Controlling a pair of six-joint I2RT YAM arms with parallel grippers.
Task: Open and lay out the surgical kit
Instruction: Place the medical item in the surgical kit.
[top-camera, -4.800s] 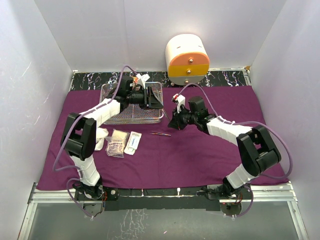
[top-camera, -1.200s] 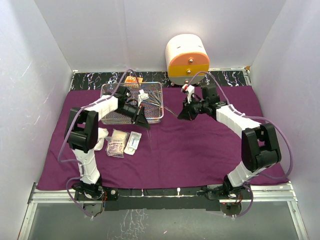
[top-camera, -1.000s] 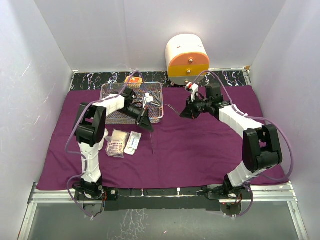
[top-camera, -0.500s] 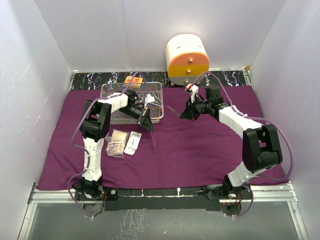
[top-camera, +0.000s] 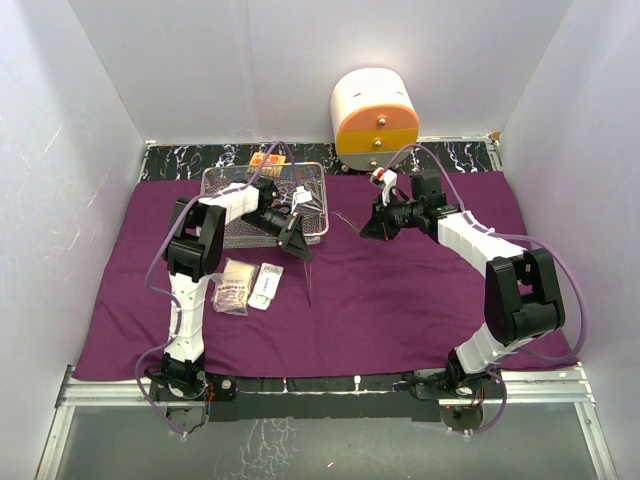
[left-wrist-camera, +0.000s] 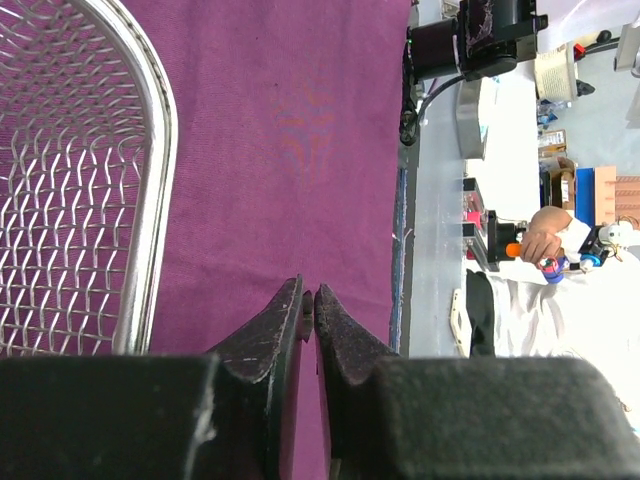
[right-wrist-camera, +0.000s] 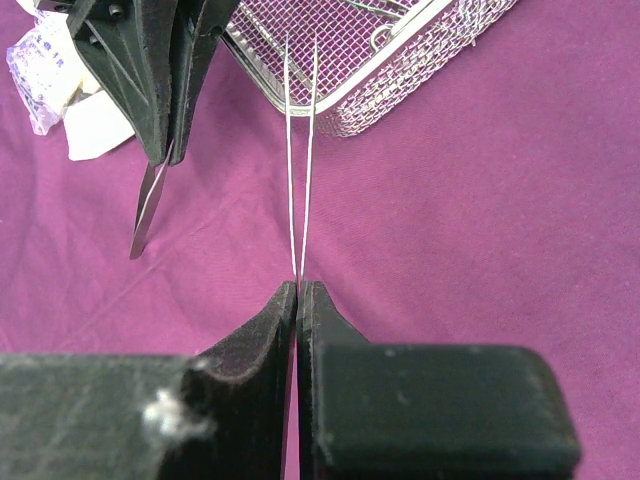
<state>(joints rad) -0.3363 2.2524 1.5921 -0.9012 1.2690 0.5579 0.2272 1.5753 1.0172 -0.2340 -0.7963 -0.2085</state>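
Counting on the purple cloth (top-camera: 400, 300): one wire-mesh tray (top-camera: 230, 238), two flat packets (top-camera: 234, 286) (top-camera: 266, 285) side by side near its front edge, and one white-and-orange drawer cabinet (top-camera: 375, 118) beyond the cloth's far edge. The tray holds several thin steel instruments (top-camera: 310, 205), their number unreadable. The right gripper (right-wrist-camera: 298, 285), fingers pressed together, pinches one pair of tweezers (right-wrist-camera: 301, 150) by the joined end, tips toward the tray's corner. The left gripper (left-wrist-camera: 308, 298) is a sliver apart beside the tray's rim, with one pair of tweezers (right-wrist-camera: 148, 212) at its tips; grip undeterminable.
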